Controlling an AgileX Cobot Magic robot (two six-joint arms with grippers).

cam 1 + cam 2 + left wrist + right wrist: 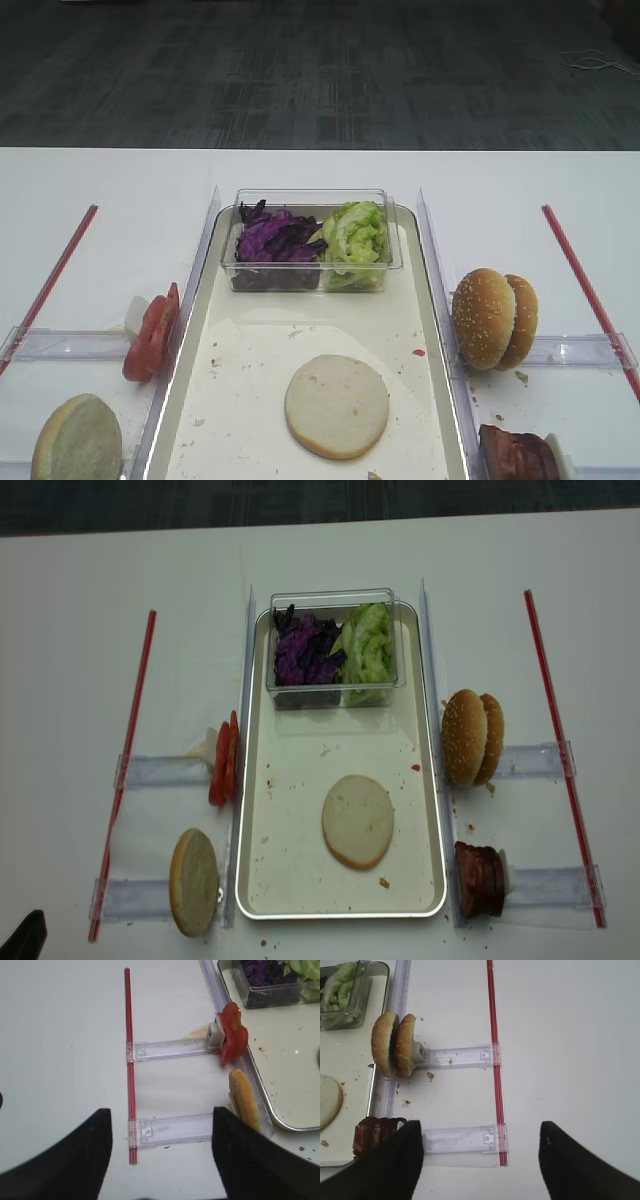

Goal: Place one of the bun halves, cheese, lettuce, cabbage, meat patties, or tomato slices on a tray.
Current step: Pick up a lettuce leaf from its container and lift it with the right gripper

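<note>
A: Tray (262,880) as anchor. On its floor?
B: One bun half (358,821) lying cut face up, near-centre, well apart from every rim. Clear tub (336,648) against the far rim, cabbage (303,652) in the left compartment, lettuce (367,650) in the right. Bare crumb-speckled floor between tub and bun.
A: Outside the rim?
B: Left of tray: tomato slices (223,759) on edge just beside the rim, another bun half (193,881) on edge nearer the front corner. Right of tray: two sesame bun halves (472,737) upright, meat patties (480,879) by the front right corner. Red strips (555,730) further out on both sides, open white table (80,680) beyond.
A: Grippers?
B: Right gripper (480,1160) spread wide, holding nothing, over bare table right of the patties. Left gripper (160,1152) likewise apart, empty, left of the tray's front edge.
</note>
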